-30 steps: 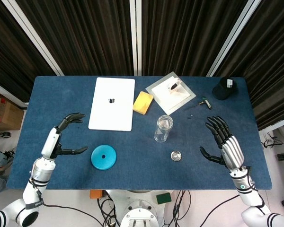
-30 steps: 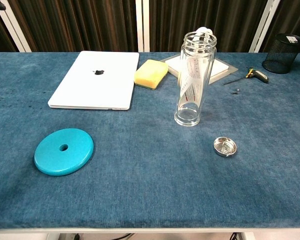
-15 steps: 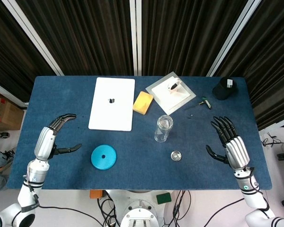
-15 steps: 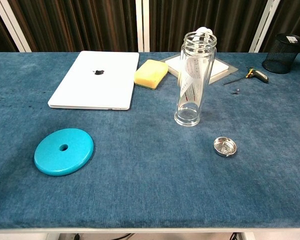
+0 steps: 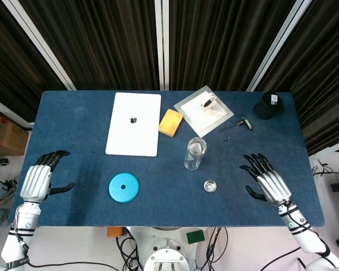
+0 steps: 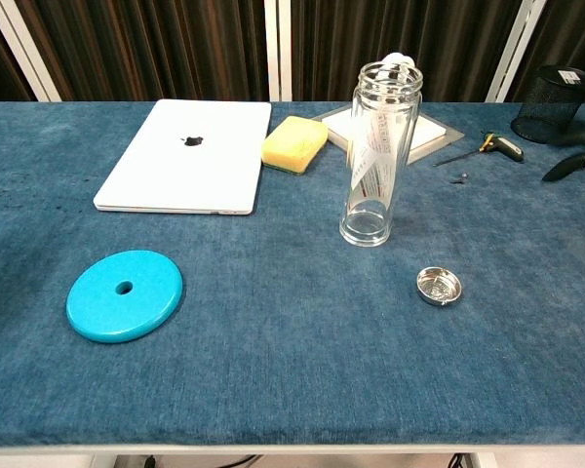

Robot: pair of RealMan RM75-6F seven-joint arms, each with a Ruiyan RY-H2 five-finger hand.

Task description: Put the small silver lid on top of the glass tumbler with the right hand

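The small silver lid (image 5: 210, 185) (image 6: 439, 286) lies flat on the blue table, in front of and a little right of the glass tumbler (image 5: 195, 153) (image 6: 378, 156), which stands upright and uncovered. My right hand (image 5: 264, 180) hovers open to the right of the lid, fingers spread, holding nothing; only its fingertips (image 6: 570, 164) show at the chest view's right edge. My left hand (image 5: 38, 179) is open at the table's left edge, far from both objects.
A white laptop (image 5: 134, 123), a yellow sponge (image 5: 170, 122) and a white tray (image 5: 204, 110) lie behind the tumbler. A teal disc (image 5: 124, 187) sits at front left. A black mesh cup (image 5: 268, 105) and a small tool (image 5: 244, 121) are at back right.
My right hand has moved inward toward the lid, its fingertips entering the chest view. My left hand has drawn back to the table's left edge. Lid and tumbler have not moved.
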